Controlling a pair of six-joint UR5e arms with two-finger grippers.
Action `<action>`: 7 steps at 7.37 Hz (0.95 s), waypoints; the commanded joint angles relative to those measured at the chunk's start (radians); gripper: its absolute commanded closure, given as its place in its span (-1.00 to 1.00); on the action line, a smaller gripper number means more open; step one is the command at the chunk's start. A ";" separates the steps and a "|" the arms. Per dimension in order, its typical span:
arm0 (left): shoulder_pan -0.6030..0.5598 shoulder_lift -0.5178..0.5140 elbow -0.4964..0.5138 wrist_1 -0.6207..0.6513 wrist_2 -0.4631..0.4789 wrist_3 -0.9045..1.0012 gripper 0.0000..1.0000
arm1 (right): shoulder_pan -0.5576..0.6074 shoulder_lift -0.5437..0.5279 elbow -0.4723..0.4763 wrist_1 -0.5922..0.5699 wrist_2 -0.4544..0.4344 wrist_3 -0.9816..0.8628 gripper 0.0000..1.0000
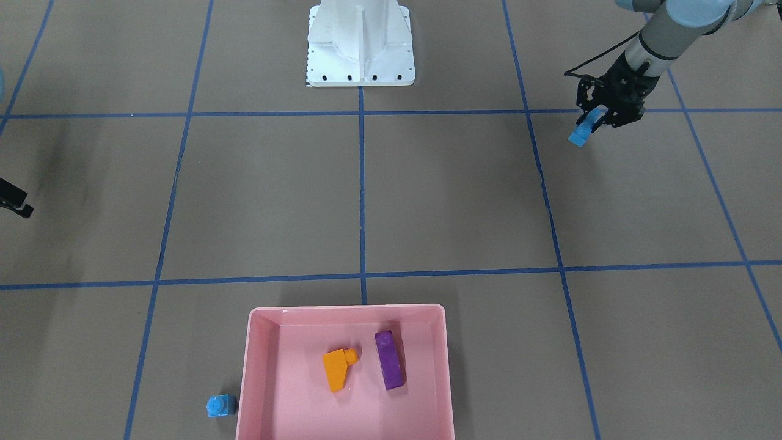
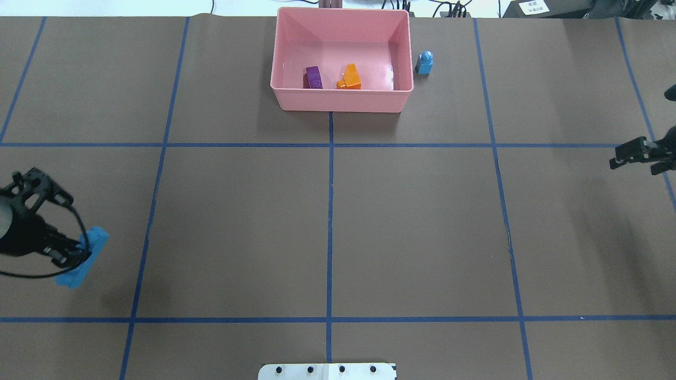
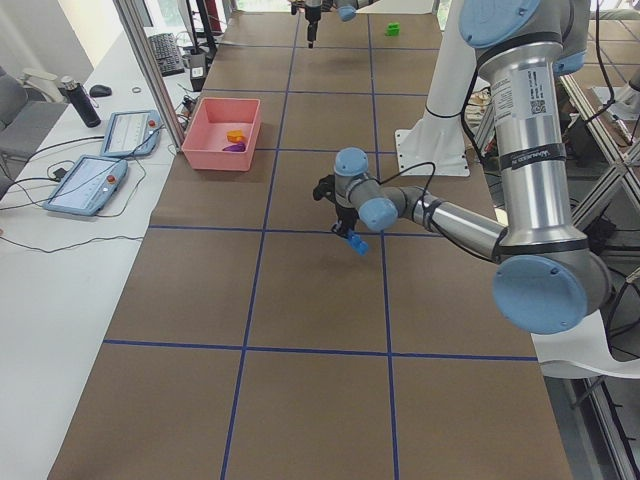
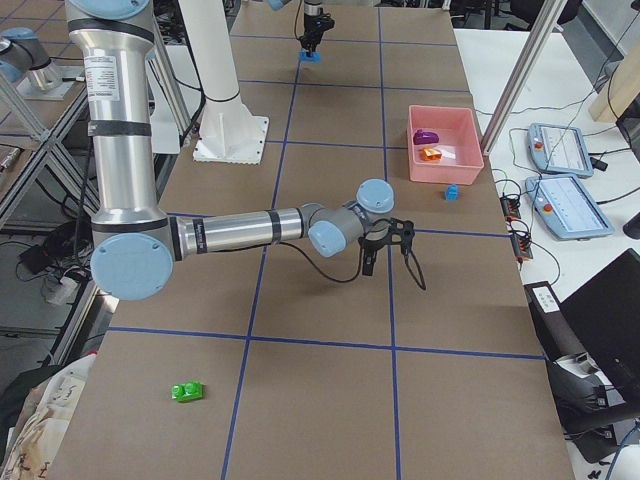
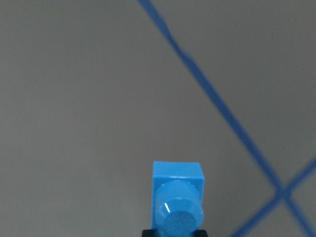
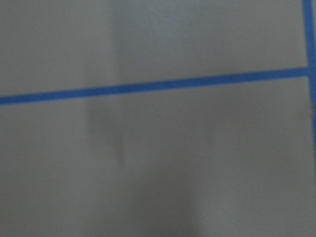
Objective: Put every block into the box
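Left gripper [image 2: 79, 247]: clamped on the long, smooth light-blue studded plastic brick [image 2: 74, 274]
Right gripper [image 2: 631, 158]: open

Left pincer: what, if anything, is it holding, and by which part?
The left pincer grips the long light-blue brick by its upper end; the rest hangs tilted below.

A shallow pink plastic tray [image 2: 343, 100] at the tabletop's 12 o'clock holds an orange sloped brick [image 2: 350, 77] and, at that brick's 9 o'clock, a long purple brick [image 2: 313, 77]. A tiny light-blue cube [image 2: 424, 62] stands just beside the tray's 3 o'clock wall. A long light-blue brick [image 2: 84, 257] hangs tilted in the left claw [image 2: 79, 250] at 8 o'clock. A bright green brick [image 4: 187, 391] lies far out toward 3 o'clock.
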 commanded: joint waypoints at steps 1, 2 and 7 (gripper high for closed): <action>-0.090 -0.375 0.054 0.328 -0.013 -0.014 1.00 | 0.051 -0.155 0.014 0.000 0.002 -0.220 -1.00; -0.095 -0.507 0.151 0.341 -0.010 -0.085 1.00 | 0.054 -0.221 0.014 0.002 -0.001 -0.307 -1.00; -0.104 -1.138 0.871 0.103 0.077 -0.460 1.00 | 0.091 -0.476 -0.028 0.045 0.001 -0.614 -1.00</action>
